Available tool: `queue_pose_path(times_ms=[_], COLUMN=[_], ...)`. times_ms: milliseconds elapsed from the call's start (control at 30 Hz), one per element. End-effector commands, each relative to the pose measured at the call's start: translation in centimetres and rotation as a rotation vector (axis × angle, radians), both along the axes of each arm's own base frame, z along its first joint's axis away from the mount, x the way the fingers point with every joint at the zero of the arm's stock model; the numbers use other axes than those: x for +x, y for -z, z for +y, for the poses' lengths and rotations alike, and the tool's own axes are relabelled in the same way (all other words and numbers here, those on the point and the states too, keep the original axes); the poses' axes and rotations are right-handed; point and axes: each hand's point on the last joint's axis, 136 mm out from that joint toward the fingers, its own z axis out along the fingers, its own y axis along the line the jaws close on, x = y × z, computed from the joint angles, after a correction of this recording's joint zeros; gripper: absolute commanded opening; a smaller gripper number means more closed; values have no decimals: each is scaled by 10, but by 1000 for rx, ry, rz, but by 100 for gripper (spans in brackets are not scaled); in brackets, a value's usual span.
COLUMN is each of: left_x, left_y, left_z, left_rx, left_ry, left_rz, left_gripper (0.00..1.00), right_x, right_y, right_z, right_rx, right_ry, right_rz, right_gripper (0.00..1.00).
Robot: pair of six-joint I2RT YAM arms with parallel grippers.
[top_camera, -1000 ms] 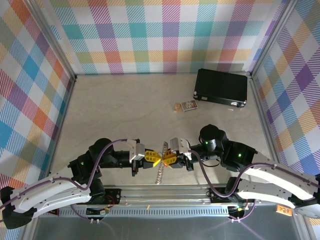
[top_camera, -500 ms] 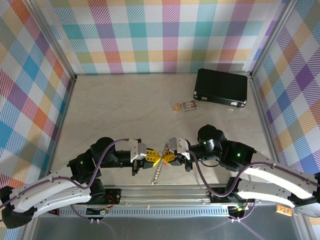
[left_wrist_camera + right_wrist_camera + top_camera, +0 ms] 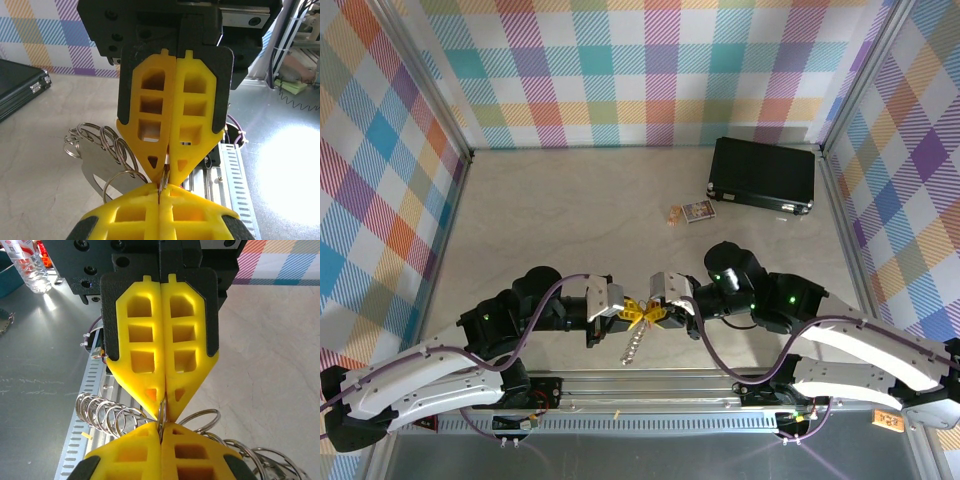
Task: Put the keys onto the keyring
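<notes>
My left gripper (image 3: 632, 313) and right gripper (image 3: 653, 315) meet tip to tip above the table's near edge, both shut. The keyring (image 3: 633, 345), a silver chain of linked rings, hangs from that meeting point toward the rail. In the left wrist view my left gripper (image 3: 161, 189) pinches one thin ring, with more of the keyring (image 3: 102, 145) looping off to the left. A thin silver part of the keyring (image 3: 166, 168) sits between the opposite fingertips. In the right wrist view my right gripper (image 3: 161, 429) closes at that same ring, and the keyring (image 3: 107, 415) coils to both sides.
A black rectangular case (image 3: 763, 173) lies at the back right, with a small printed card (image 3: 694, 211) in front of it. The slotted metal rail (image 3: 650, 385) runs under the grippers. Checked walls close in the table on three sides.
The two grippers still touch tip to tip, a little farther from the rail. The orange-red spot at the right fingertips no longer shows from above.
</notes>
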Motion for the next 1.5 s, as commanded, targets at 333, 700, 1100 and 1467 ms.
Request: queue_pose_path(times_ms=[333,700,1100,1467], left_x=[-20,-22,-22,0], left_y=[-55,-52,-48,-18], left_z=[10,7,5,11], left_rx=[-293,-333,-340,-82], left_ry=[68,86,89,-36], left_rz=[-28,-21,-11,-35], left_gripper=[0,0,0,6], right_x=[-17,-24,-14,3], right_y=[-37,-47,-35,-18], right_z=[1,1,3,2], right_rx=[196,265,228,78], right_ry=[-61,-96,-44,20], right_rz=[6,21,11,-35], right_gripper=[17,33,9,0])
